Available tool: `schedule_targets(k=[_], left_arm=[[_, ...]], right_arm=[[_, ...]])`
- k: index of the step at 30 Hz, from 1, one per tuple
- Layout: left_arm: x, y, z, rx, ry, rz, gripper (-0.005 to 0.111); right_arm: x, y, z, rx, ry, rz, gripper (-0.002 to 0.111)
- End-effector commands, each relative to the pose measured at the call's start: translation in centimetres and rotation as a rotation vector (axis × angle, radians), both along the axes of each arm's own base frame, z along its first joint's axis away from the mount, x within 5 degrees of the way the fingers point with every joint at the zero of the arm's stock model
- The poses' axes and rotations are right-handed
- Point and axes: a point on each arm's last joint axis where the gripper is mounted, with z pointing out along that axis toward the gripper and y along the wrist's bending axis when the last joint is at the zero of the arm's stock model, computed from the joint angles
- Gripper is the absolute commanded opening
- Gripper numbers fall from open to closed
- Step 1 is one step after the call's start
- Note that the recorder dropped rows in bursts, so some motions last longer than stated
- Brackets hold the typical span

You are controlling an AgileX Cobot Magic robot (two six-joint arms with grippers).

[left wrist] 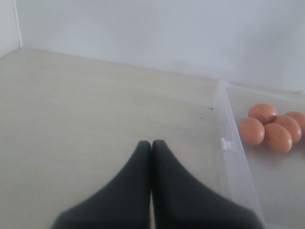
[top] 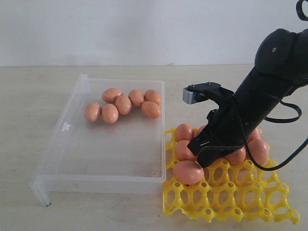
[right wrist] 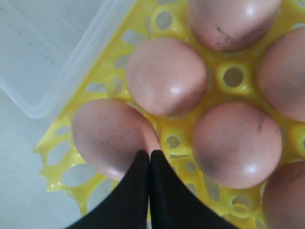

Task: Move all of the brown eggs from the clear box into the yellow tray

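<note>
Seven pinkish-brown oval eggs sit at the far side of the shallow clear plastic box, left of and beyond the right gripper. Its jaws are pressed together over the bright yellow plastic lattice tray. The left gripper is closed too, and the right one's probably nearer.

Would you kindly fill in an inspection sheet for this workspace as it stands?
Surface: pale table, no spills seen.
Job's things: clear box holds seven brown eggs clustered at its far end; yellow tray beside it holds several more, some hidden by the right arm.
Clutter: nothing seen.
Grippers: left gripper shut, over bare table beside the box; right gripper shut, low over the tray, tip by an egg.
Cables: black cable loops beside that arm.
Surroundings: plain white wall.
</note>
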Motion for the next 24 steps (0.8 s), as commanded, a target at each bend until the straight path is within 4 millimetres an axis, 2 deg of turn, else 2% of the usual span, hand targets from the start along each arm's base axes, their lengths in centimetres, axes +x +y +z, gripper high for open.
schedule_targets(k=[1, 5, 8, 17, 19, 21, 22, 24], left_arm=[[0.0, 0.0, 0.0, -0.015, 0.003, -0.002, -0.004], [0.0, 0.0, 0.0, -0.015, 0.003, -0.002, -0.004], [0.0, 0.0, 0.0, -0.015, 0.003, -0.002, -0.004], [0.0, 0.0, 0.0, -0.015, 0.003, -0.002, -0.004], [0.0, 0.0, 0.0, -0.015, 0.003, -0.002, -0.004], [0.0, 0.0, 0.0, -0.015, 0.003, -0.002, -0.004], [0.0, 0.0, 0.0, -0.015, 0.003, -0.002, -0.004], [0.0, 0.0, 0.0, -0.015, 0.003, -0.002, -0.004]], right_arm=[[0.1, 0.1, 0.2, 0.009, -0.012, 0.008, -0.001], [0.0, 0.1, 0.1, 0.007, -0.005, 0.009, -0.001], [-0.2, 0.0, -1.2, -0.006, 0.041, 0.008, -0.001], [-0.1, 0.0, -1.1, -0.005, 0.024, 0.006, -0.001], [0.0, 0.0, 0.6, 0.01, -0.007, 0.011, -0.001], [0.0, 0.1, 4.5, 0.059, -0.115, -0.006, -0.001], [0.1, 0.1, 7.2, 0.096, -0.214, -0.028, -0.001], [-0.1, 0.8, 10.8, 0.165, -0.379, -0.039, -0.001]])
